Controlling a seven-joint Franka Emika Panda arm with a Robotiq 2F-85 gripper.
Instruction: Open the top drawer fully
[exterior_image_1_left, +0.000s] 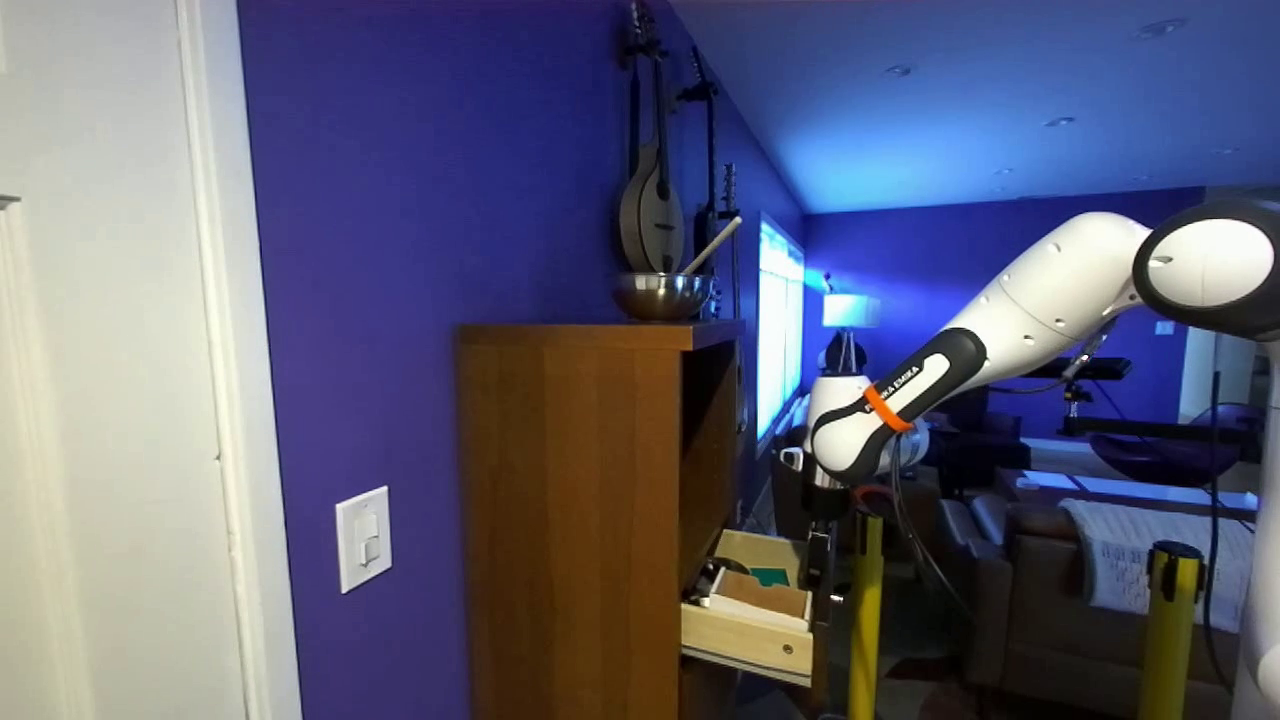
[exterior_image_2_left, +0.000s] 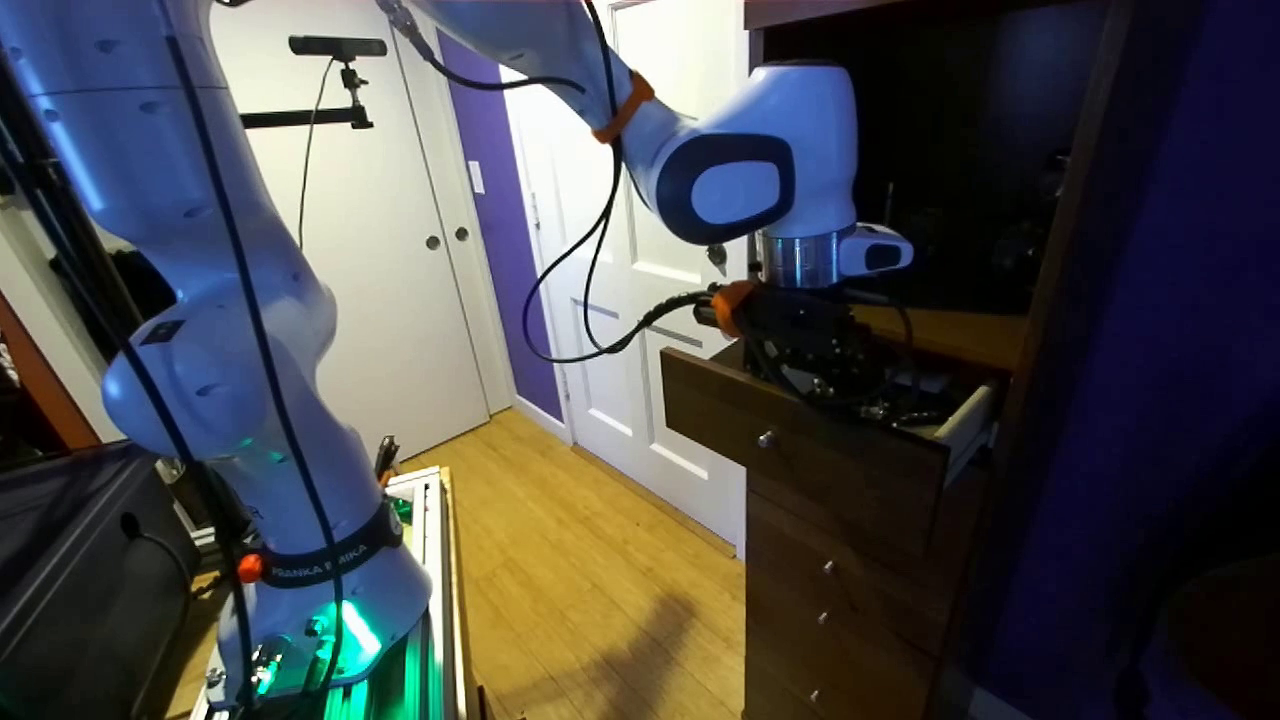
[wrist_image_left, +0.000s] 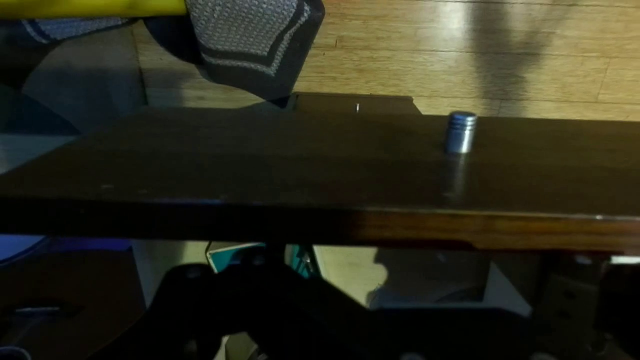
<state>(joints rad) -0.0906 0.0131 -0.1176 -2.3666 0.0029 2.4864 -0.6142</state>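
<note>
The top drawer stands pulled out from the brown cabinet, with its pale side (exterior_image_1_left: 745, 640) showing in an exterior view. Its dark brown front (exterior_image_2_left: 810, 455) has a small metal knob (exterior_image_2_left: 766, 438). In the wrist view, the drawer front (wrist_image_left: 300, 170) crosses the picture, with the knob (wrist_image_left: 461, 134) on its outer face. My gripper (exterior_image_1_left: 818, 565) points down at the drawer, behind the front. In the wrist view, the dark fingers of my gripper (wrist_image_left: 425, 275) look spread apart, with nothing seen between them. The fingertips are partly hidden by the front and by shadow.
The drawer holds a white box (exterior_image_1_left: 762, 598) and a teal item (exterior_image_1_left: 770, 576). The cabinet (exterior_image_1_left: 570, 500) has lower drawers (exterior_image_2_left: 850, 620) beneath. A metal bowl (exterior_image_1_left: 663, 296) sits on top. Yellow posts (exterior_image_1_left: 866, 610) and a sofa (exterior_image_1_left: 1050, 580) stand nearby. A cable (exterior_image_2_left: 560, 350) loops beside the arm.
</note>
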